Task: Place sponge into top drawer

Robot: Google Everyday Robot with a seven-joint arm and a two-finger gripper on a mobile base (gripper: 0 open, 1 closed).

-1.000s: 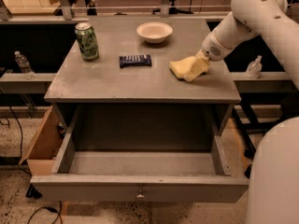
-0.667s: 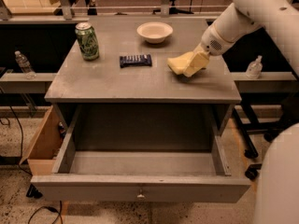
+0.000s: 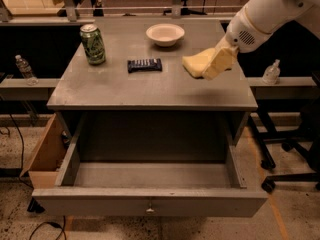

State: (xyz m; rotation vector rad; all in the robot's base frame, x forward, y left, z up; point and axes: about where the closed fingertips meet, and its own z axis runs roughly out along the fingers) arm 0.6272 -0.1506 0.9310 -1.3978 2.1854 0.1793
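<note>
Sponge (image 3: 195, 64) higher, gripper fingers (image 3: 219, 62) over tabletop (image 3: 150, 91)

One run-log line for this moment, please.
gripper: shut on sponge, above tabletop right side | top drawer: open, sponge not yet inside | green can, white bowl, dark bar: on tabletop

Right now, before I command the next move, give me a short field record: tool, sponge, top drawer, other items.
tool: over the tabletop's right side, closed on the sponge
sponge: in the tool's grip, not in the drawer
top drawer: pulled open, no items seen inside
on tabletop: green can left rear, white bowl rear centre, dark wrapped bar centre
tan cardboard box: open, lower left
</note>
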